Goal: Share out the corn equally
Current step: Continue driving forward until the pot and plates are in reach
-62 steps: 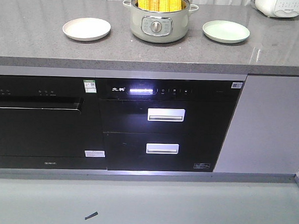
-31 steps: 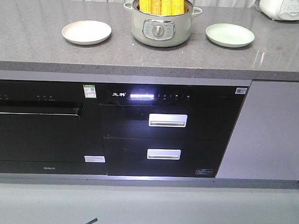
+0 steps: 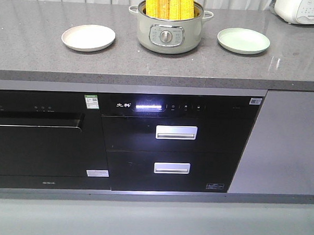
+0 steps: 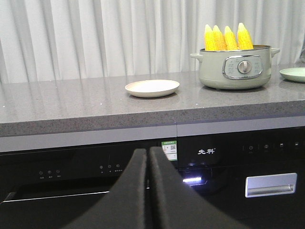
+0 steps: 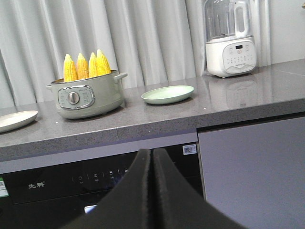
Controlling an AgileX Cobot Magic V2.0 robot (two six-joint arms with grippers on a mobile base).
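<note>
Left gripper [image 4: 147,151], seen from its wrist camera: two matte black fingers [image 4: 128,191], smooth and unmarked. Each is broad at the base and sweeps up in a curve to a narrow, rounded tip, and a thin dark seam runs where they meet. Right gripper [image 5: 153,152], seen from its own wrist camera, is a match. It has the same plain black finish and horn-shaped fingers [image 5: 174,200], which flare wide toward the bottom edge and sit flush along a straight centre line.

Corn [image 3: 170,4] in pot [image 3: 169,37] between plates [image 3: 88,37]
</note>
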